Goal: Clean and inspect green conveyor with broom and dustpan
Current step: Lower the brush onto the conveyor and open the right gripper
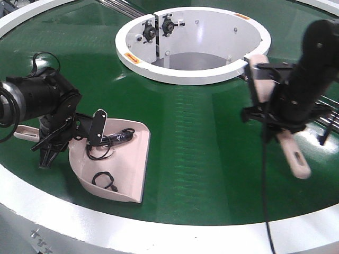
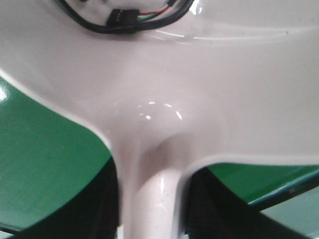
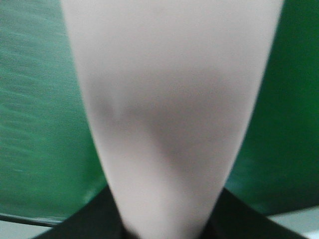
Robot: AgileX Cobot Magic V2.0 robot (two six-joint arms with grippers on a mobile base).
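Observation:
The pale pink dustpan (image 1: 130,159) lies flat on the green conveyor (image 1: 201,137) at front left, lip toward the right. My left gripper (image 1: 66,136) is shut on its handle (image 2: 154,209), which runs between the black fingers (image 2: 214,209). Black cable pieces (image 1: 106,180) lie inside the pan, one with a connector (image 2: 124,17). At right, my right gripper (image 1: 278,119) is shut on the pink broom (image 1: 296,156) and holds it tilted above the belt. Its slotted handle end points to the front. The broom (image 3: 169,99) fills the right wrist view; its bristles are not visible.
The white central collar (image 1: 185,78) with black fittings stands behind both arms. Along the front curves the white outer rim (image 1: 159,233). Metal rails (image 1: 331,114) show at the far right. A thin black cable (image 1: 267,201) hangs from the right arm.

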